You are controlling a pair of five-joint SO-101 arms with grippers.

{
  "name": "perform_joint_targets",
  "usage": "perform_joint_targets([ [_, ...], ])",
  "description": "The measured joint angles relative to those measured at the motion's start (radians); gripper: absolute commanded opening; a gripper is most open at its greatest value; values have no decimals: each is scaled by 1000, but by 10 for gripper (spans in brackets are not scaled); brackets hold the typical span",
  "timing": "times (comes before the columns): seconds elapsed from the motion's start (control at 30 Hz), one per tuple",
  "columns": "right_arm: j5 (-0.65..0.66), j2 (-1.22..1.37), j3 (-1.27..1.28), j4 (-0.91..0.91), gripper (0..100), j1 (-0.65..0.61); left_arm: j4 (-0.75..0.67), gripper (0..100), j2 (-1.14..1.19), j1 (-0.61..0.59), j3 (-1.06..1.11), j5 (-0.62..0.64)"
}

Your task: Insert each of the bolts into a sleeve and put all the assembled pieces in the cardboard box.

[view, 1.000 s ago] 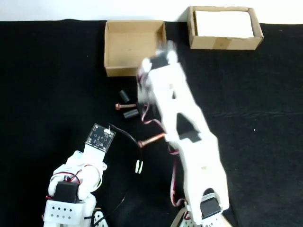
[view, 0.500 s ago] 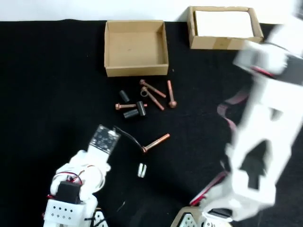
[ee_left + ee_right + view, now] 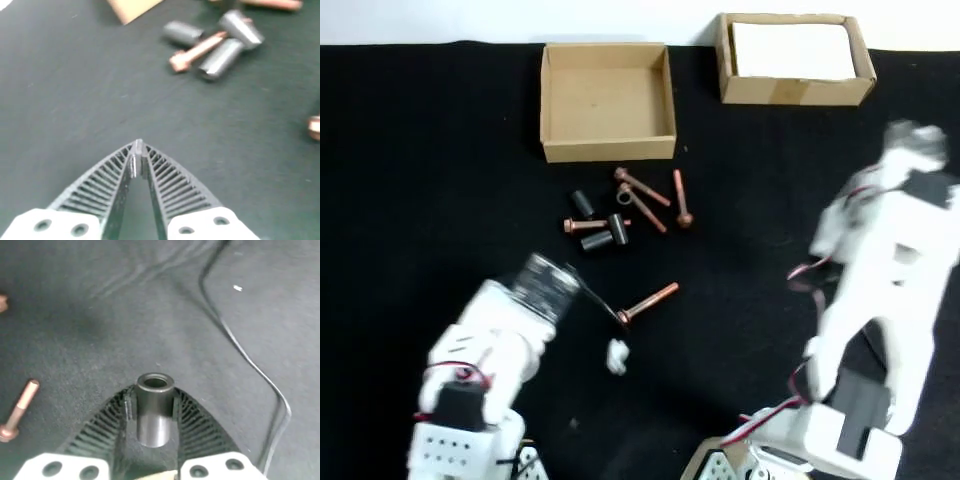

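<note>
Soft, even light falls from above. The black cloth (image 3: pixel 440 150) soaks it up without glare, while the white sheet (image 3: pixel 790 50) in the far box (image 3: pixel 795 92) is washed out. The left arm (image 3: pixel 500 330) and right arm (image 3: pixel 880 290) are smeared. In the left wrist view the bolt (image 3: pixel 197 50) and sleeves (image 3: pixel 220 57) are out of focus. The held sleeve (image 3: pixel 154 410) is crisp.

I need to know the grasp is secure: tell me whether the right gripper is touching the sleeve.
Touching. The right wrist view shows the sleeve clamped in the right gripper, a finger pressed against each of its sides with no gap.
</note>
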Motion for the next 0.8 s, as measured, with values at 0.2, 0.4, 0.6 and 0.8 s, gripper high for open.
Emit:
perform_joint_targets([
  [0.2, -98, -34, 262, -350, 6, -69, 157, 38, 460, -43, -410, 115],
  [0.4, -212, -34, 516, -736, 6, -101, 470, 25, 1160, 3, -959, 126],
  [0.6, -229, -38, 724, -1043, 6, -123, 698, 9, 1697, 149, -1498, 192],
  [0.8, -229, -41, 747, -1103, 6, -123, 741, 53, 1953, 307, -1909, 534],
])
